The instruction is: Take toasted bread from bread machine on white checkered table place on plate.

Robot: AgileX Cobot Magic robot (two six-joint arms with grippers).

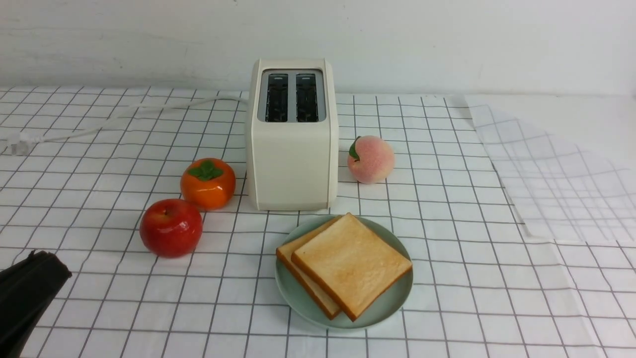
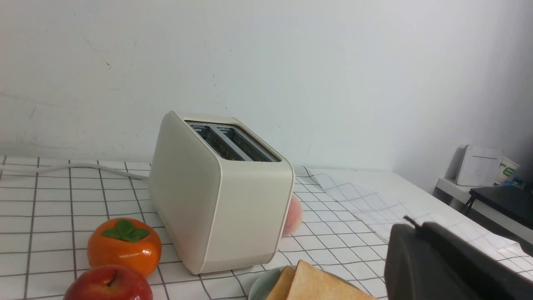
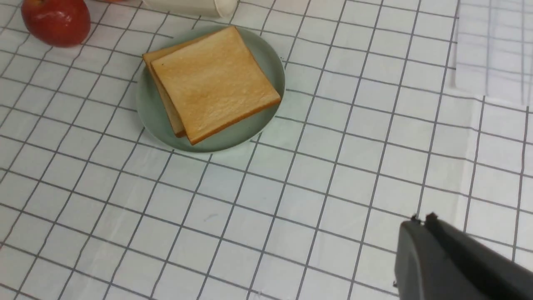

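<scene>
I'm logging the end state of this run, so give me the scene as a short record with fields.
toast: two slices of toasted bread stacked, overlapping, on the plate
toaster: bread machine upright, both slots empty
fruit: persimmon and apple on the toaster's left, peach on its right
left gripper: shut, holding nothing
right gripper: shut, holding nothing, apart from the plate
surface: white checkered table
</scene>
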